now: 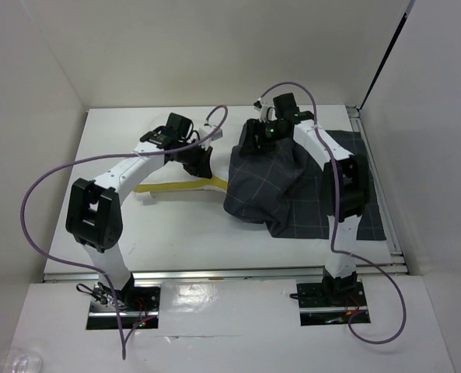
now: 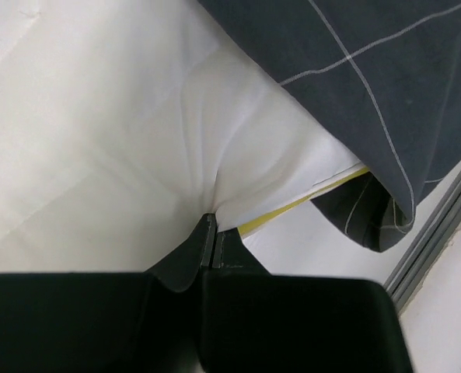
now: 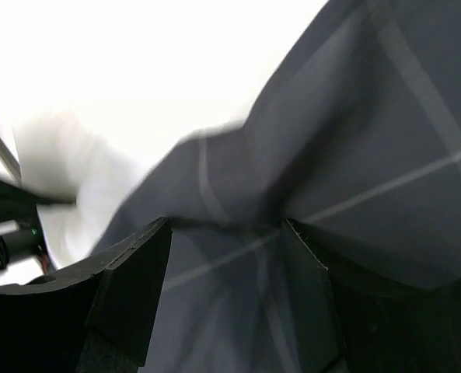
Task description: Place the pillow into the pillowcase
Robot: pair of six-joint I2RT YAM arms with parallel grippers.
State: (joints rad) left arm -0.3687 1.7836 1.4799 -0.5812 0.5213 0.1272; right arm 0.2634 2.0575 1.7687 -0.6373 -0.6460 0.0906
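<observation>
The white pillow point(image 2: 121, 116) fills the left wrist view, its yellow band point(image 2: 300, 203) showing at the edge. The dark grey checked pillowcase point(image 1: 292, 186) lies bunched at the right middle of the table and covers the pillow's far end point(image 2: 370, 62). In the top view the pillow's white end and yellow edge point(image 1: 176, 187) poke out to the left of the case. My left gripper point(image 2: 213, 227) is shut on a pinch of pillow fabric near that edge. My right gripper point(image 3: 226, 229) is open, its jaws wide apart over the pillowcase cloth point(image 3: 354, 140) at the case's top left point(image 1: 259, 140).
A metal rail point(image 1: 375, 179) runs along the table's right edge, also in the left wrist view point(image 2: 440, 233). White walls point(image 1: 28, 93) enclose the table on three sides. Purple cables point(image 1: 43, 186) loop off both arms.
</observation>
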